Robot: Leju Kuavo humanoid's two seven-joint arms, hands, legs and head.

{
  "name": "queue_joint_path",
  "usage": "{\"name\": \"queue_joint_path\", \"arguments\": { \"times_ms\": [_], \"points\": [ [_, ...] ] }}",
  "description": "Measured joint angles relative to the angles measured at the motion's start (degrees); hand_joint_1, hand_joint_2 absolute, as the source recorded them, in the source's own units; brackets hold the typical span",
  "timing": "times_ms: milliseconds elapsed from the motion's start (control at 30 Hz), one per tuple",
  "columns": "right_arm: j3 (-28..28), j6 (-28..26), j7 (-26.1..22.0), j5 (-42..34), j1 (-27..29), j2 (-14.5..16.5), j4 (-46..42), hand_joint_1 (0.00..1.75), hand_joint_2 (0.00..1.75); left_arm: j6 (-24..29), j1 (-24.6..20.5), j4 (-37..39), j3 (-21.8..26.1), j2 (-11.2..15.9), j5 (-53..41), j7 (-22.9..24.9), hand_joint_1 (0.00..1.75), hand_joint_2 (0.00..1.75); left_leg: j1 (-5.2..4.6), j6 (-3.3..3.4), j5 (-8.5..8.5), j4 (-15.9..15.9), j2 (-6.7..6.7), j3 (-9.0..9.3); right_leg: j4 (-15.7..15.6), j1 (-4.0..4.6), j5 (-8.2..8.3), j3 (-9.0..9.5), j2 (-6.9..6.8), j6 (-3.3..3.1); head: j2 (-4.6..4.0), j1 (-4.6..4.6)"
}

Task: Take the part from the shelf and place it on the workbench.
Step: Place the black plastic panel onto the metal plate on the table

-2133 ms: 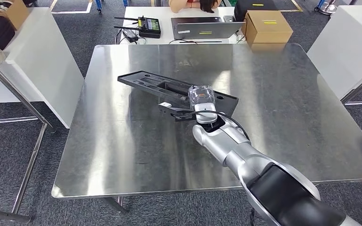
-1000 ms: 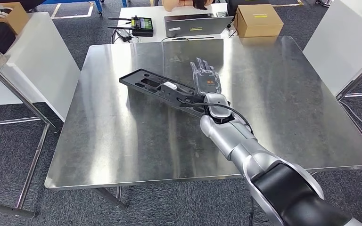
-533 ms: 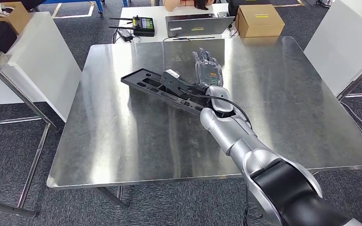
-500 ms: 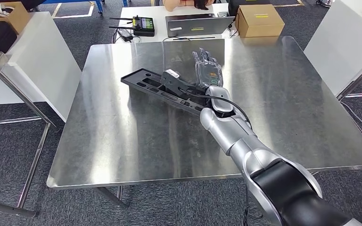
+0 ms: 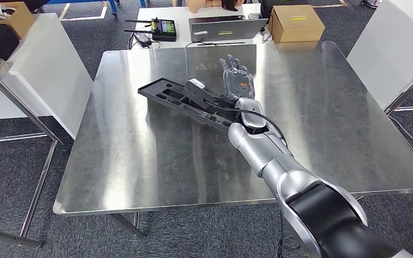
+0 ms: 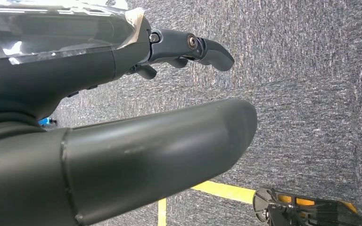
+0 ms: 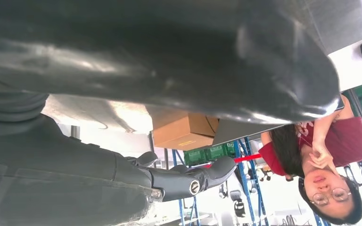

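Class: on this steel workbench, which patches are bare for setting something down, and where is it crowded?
Bare: the workbench's near strip and the whole side right of the right hand. Crowded: left-centre, where the black part lies under the right arm.

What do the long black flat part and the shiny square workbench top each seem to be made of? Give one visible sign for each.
Long black flat part: probably moulded plastic, matt; its dull black surface has shaped recesses.
Shiny square workbench top: metal, likely brushed stainless steel; it gives blurred reflections and bright glare.

Cardboard box (image 5: 293, 22), laptop (image 5: 223, 28), seated person (image 7: 320, 160) beyond the table.
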Motion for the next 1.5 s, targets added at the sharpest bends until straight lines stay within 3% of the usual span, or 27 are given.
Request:
{"name": "queue_joint_path", "arguments": {
  "times_ms": [67, 133, 233, 300, 367, 433, 500, 567, 600, 667, 700, 733, 767, 833, 867, 900, 933, 1000, 1033, 1067, 1133, 1167, 1233, 1300, 1400, 1433, 1500],
  "points": [
    [-0.36, 1.59, -1.72, -1.79, 1.02, 0.52, -0.54, 0.0, 0.0, 0.0, -0.02, 0.0, 0.05, 0.01, 0.42, -0.3, 0.0, 0.0, 0.0, 0.04, -0.05, 0.03, -0.02, -0.05, -0.04, -0.03, 0.0, 0.06, -0.01, 0.0, 0.0, 0.0],
    [-2.95, 8.51, -8.85, -9.72, 7.51, 2.83, -7.07, 0.0, 0.0, 0.0, -0.06, 0.0, 0.46, 0.05, 1.4, -1.08, 0.0, 0.0, 0.1, 0.19, -0.24, 0.14, -0.09, 0.06, -0.17, -0.03, -0.04, 0.32, -0.03, 0.03, 0.0, 0.02],
    [-6.17, 33.86, -30.74, -38.17, 27.1, 6.2, -33.3, 0.0, 0.0, -0.05, -0.19, 0.0, 1.45, 0.32, 2.22, -1.82, 0.0, 0.0, 0.11, 0.57, -0.58, 0.59, -0.44, -0.15, -0.19, -0.15, -0.23, 0.27, -0.27, 0.26, 0.0, -0.04],
    [-4.48, 48.26, -41.49, -63.3, 33.21, 5.92, -46.92, 0.0, 0.0, -0.09, -0.15, 0.0, 1.86, 0.46, 2.23, -1.92, 0.0, 0.0, 0.0, 0.82, -0.64, 0.65, -0.6, -0.54, -0.3, -0.25, -0.28, 0.04, -0.44, 0.43, 0.0, -0.05],
    [-3.6, 51.85, -45.1, -86.4, 34.53, 5.32, -54.96, 0.0, 0.0, -0.07, -0.05, 0.02, 2.27, 0.47, 2.22, -1.97, 0.0, 0.0, 0.29, 1.08, -0.17, -0.35, -0.3, 0.15, -0.32, -0.01, -0.67, 0.29, -0.3, 0.65, 0.0, 0.01],
    [-3.3, 49.53, -44.64, -98.16, 35.71, 4.95, -59.08, 0.0, 0.0, -0.03, -0.19, 0.02, 2.49, 0.44, 2.19, -2.06, 0.0, 0.0, 0.67, 1.44, 0.64, -1.51, 0.1, 0.84, 2.41, 0.07, -3.14, -0.41, -0.11, 0.56, 0.0, 0.17],
    [-3.06, 48.5, -44.31, -96.73, 36.59, 4.53, -61.56, 0.0, 0.0, -0.01, -0.38, 0.01, 2.66, 0.49, 2.15, -2.15, 0.0, 0.0, 0.72, 1.61, 1.18, -1.72, 0.34, 0.42, 9.12, -0.34, -7.37, -2.72, -0.04, 0.37, 0.0, 0.31],
    [-3.04, 48.21, -44.27, -86.23, 37.19, 3.99, -63.31, 0.0, 0.0, -0.02, -0.42, 0.02, 2.85, 0.46, 2.13, -2.21, 0.0, 0.0, 0.96, 1.25, 1.84, -1.69, 0.52, -0.46, 14.09, -0.92, -9.78, -3.76, -0.03, 1.1, 0.0, 0.31],
    [-3.02, 48.14, -44.25, -80.62, 37.48, 3.73, -63.91, 0.0, 0.0, -0.02, -0.42, 0.02, 2.91, 0.42, 2.11, -2.23, 0.0, 0.0, 1.22, 0.9, 2.27, -1.66, 0.56, -1.01, 13.6, -1.28, -9.58, -2.74, -0.03, 1.91, 0.0, 0.31],
    [-2.91, 48.05, -44.28, -74.18, 37.85, 3.39, -64.95, 0.0, 0.0, -0.03, -0.43, 0.02, 2.96, 0.35, 2.08, -2.26, 0.0, 0.0, 1.89, -0.19, 3.26, -1.37, 0.48, -2.3, 6.71, -2.3, -7.42, 2.2, -0.03, 3.99, 0.0, 0.33],
    [-2.86, 48.0, -44.33, -73.24, 37.96, 3.32, -65.41, 0.0, 0.0, -0.04, -0.4, -0.02, 2.96, 0.41, 2.05, -2.27, 0.0, 0.0, 2.13, -0.81, 3.75, -1.15, 0.35, -2.92, 2.93, -2.59, -6.5, 4.74, 0.05, 4.65, 0.0, 0.38],
    [-2.87, 47.95, -44.39, -73.19, 38.1, 3.26, -65.86, 0.0, 0.0, -0.05, -0.36, -0.05, 2.97, 0.43, 2.0, -2.27, 0.0, 0.0, 2.25, -1.42, 4.19, -0.94, 0.23, -3.28, 0.36, -2.69, -5.82, 6.19, 0.25, 4.8, 0.0, 0.45],
    [-2.9, 47.9, -44.47, -73.18, 38.21, 3.21, -66.22, 0.0, 0.0, -0.07, -0.32, -0.08, 2.98, 0.44, 1.93, -2.27, 0.0, 0.0, 2.25, -1.94, 4.63, -0.78, 0.06, -3.43, -0.69, -2.66, -5.66, 6.74, 0.46, 4.41, 0.0, 0.49],
    [-2.95, 47.75, -44.53, -73.01, 38.47, 3.13, -66.76, 0.0, 0.0, -0.08, -0.22, -0.07, 2.99, 0.34, 1.73, -2.27, 0.0, 0.0, 2.36, -2.73, 5.58, -1.18, -0.11, -3.3, 0.08, -2.36, -5.34, 5.78, 0.73, 2.96, 0.0, 0.42],
    [-2.94, 47.68, -44.54, -72.97, 38.5, 3.15, -66.94, 0.0, 0.0, -0.09, -0.16, -0.04, 2.99, 0.33, 1.66, -2.27, 0.0, 0.0, 2.55, -2.95, 5.48, -1.22, -0.07, -3.43, 0.34, -2.5, -5.1, 5.38, 0.63, 2.16, 0.0, 0.25],
    [-2.93, 47.62, -44.54, -72.93, 38.53, 3.22, -67.12, 0.0, 0.0, -0.11, -0.1, -0.02, 2.98, 0.31, 1.62, -2.27, 0.0, 0.0, 2.68, -2.97, 4.15, -0.57, 0.07, -3.74, 0.46, -2.51, -4.61, 4.83, 0.52, 1.37, 0.0, 0.09],
    [-2.93, 47.58, -44.53, -72.92, 38.56, 3.31, -67.3, 0.0, 0.0, -0.13, -0.06, 0.01, 2.98, 0.28, 1.6, -2.27, 0.0, 0.0, 2.71, -2.84, 1.48, 1.46, 0.19, -4.38, 0.47, -2.5, -3.95, 4.22, 0.41, 0.56, 0.0, -0.09],
    [-2.93, 47.56, -44.54, -72.94, 38.62, 3.44, -67.54, 0.0, 0.0, -0.15, -0.08, 0.02, 2.98, 0.3, 1.6, -2.27, 0.0, 0.0, 2.28, -2.28, -5.78, 9.15, 0.28, -6.15, 0.52, -1.95, -2.55, 2.88, 0.25, -0.56, 0.0, -0.25],
    [-2.93, 47.55, -44.54, -72.94, 38.68, 3.45, -67.6, 0.0, 0.0, -0.16, -0.1, 0.02, 2.98, 0.32, 1.6, -2.27, 0.0, 0.0, 2.0, -2.06, -8.35, 13.47, 0.23, -6.84, 0.57, -1.57, -1.86, 2.13, 0.19, -0.84, 0.0, -0.27],
    [-2.94, 47.55, -44.54, -72.94, 38.76, 3.44, -67.6, 0.0, 0.0, -0.15, -0.11, 0.02, 2.99, 0.36, 1.6, -2.27, 0.0, 0.0, 1.77, -1.8, -9.41, 16.58, 0.2, -6.89, 0.62, -1.17, -1.21, 1.31, 0.12, -0.96, 0.0, -0.27],
    [-2.96, 47.54, -44.54, -72.94, 38.88, 3.42, -67.6, 0.0, 0.0, -0.15, -0.12, 0.02, 2.99, 0.38, 1.6, -2.27, 0.0, 0.0, 1.4, -1.09, -8.47, 17.35, 0.18, -4.43, 0.69, -0.57, -0.09, -0.2, 0.07, -0.98, 0.0, -0.28],
    [-2.97, 47.54, -44.54, -72.94, 38.9, 3.42, -67.61, 0.0, 0.0, -0.15, -0.15, 0.02, 2.99, 0.37, 1.6, -2.27, 0.0, 0.0, 1.22, -0.63, -7.49, 14.54, 0.18, -1.54, 0.71, -0.39, 0.4, -0.8, 0.07, -0.87, 0.0, -0.28],
    [-2.98, 47.54, -44.54, -72.95, 38.88, 3.44, -67.76, 0.0, 0.0, -0.15, -0.37, 0.01, 2.99, 0.37, 1.57, -2.27, 0.0, 0.0, 0.76, 0.14, -7.38, 6.36, 0.13, 5.11, 0.8, -0.03, 1.22, -1.64, 0.04, -0.39, 0.0, -0.25],
    [-2.99, 47.54, -44.54, -72.95, 38.81, 3.44, -67.99, 0.0, 0.0, -0.16, -0.59, 0.0, 2.98, 0.34, 1.53, -2.27, 0.0, 0.0, 0.16, 0.51, -8.24, 1.57, 0.06, 8.27, 0.77, 0.15, 2.02, -1.93, -0.12, 0.36, 0.0, -0.16],
    [-2.98, 47.52, -44.53, -72.89, 38.81, 3.28, -68.08, 0.0, 0.0, -0.18, -0.54, 0.02, 2.99, 0.22, 1.46, -2.27, 0.0, 0.0, -0.29, 1.5, -6.98, 0.78, 0.3, 7.35, 1.1, -0.13, 2.31, -2.66, -0.2, 1.33, 0.0, -0.12],
    [-2.98, 47.5, -44.51, -72.86, 38.85, 3.17, -68.08, 0.0, 0.0, -0.19, -0.54, 0.02, 3.0, 0.23, 1.42, -2.27, 0.0, 0.0, -0.3, 2.0, -6.25, 0.64, 0.46, 6.74, 2.28, -0.2, 1.03, -3.45, -0.17, 1.27, 0.0, -0.09],
    [-2.99, 47.41, -44.49, -72.79, 38.9, 2.95, -68.08, 0.0, 0.0, -0.25, -0.6, 0.01, 3.01, 0.27, 1.23, -2.27, 0.0, 0.0, -0.36, 2.64, -4.79, 0.53, 0.7, 5.25, 7.64, -0.28, -3.75, -5.64, -0.1, 0.54, 0.0, -0.03]
  ]
}}
